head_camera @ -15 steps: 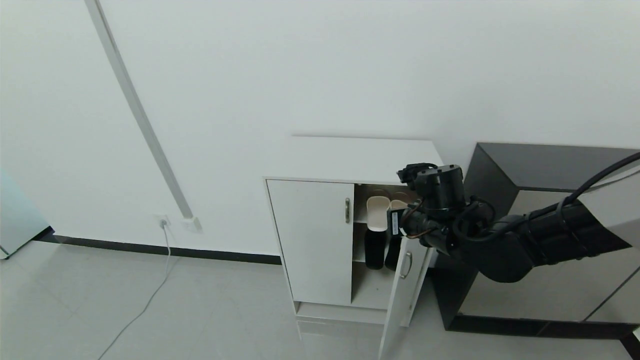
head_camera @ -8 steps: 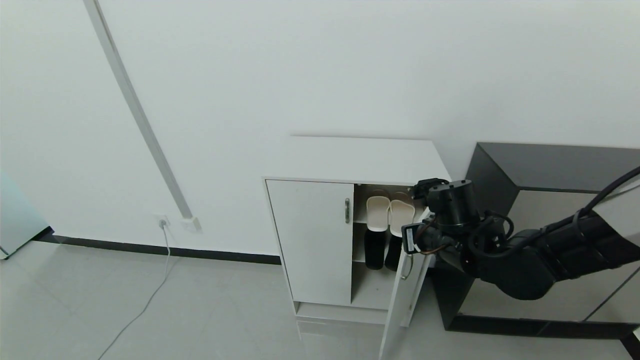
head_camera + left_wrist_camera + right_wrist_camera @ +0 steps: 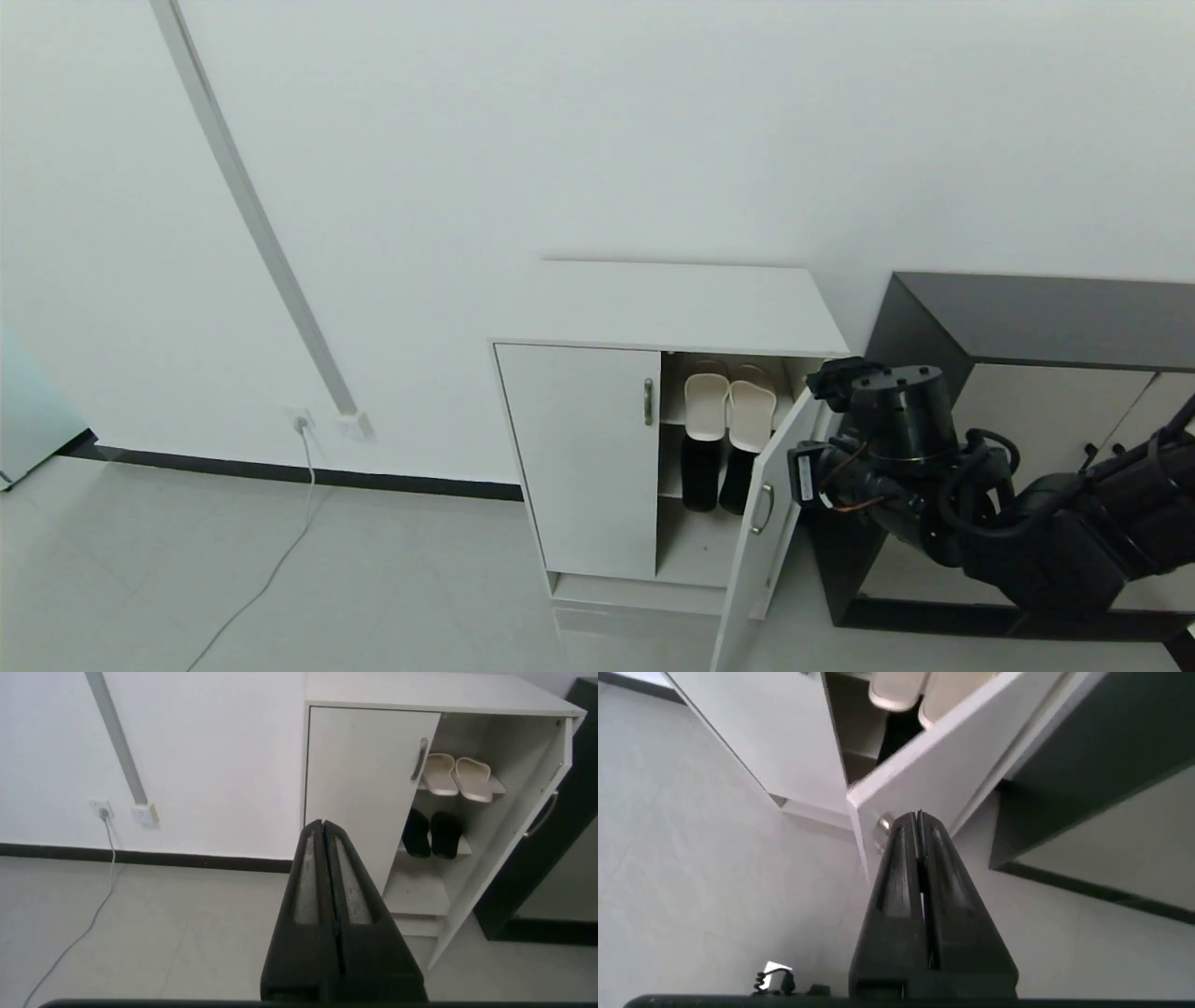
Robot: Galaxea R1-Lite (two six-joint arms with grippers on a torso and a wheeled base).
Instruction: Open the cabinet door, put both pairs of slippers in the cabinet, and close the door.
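Observation:
The white cabinet (image 3: 672, 303) stands against the wall with its left door shut and its right door (image 3: 770, 504) swung open. A cream pair of slippers (image 3: 728, 406) lies on the upper shelf, and a black pair of slippers (image 3: 714, 476) stands on the shelf below. Both pairs also show in the left wrist view: the cream pair (image 3: 460, 773) and the black pair (image 3: 432, 833). My right gripper (image 3: 918, 821) is shut and empty, close to the outer face of the open door (image 3: 971, 756), by its handle (image 3: 882, 823). My left gripper (image 3: 322, 826) is shut and empty, well back from the cabinet.
A dark, glossy-fronted cabinet (image 3: 1027, 317) stands right beside the open door, behind my right arm. A wall socket (image 3: 303, 420) with a cable trailing over the floor is at the left. The grey tiled floor spreads before the cabinet.
My right arm has drawn back out of the cabinet opening, rightward and down, to the outer side of the open door. The cream slippers now show in full.

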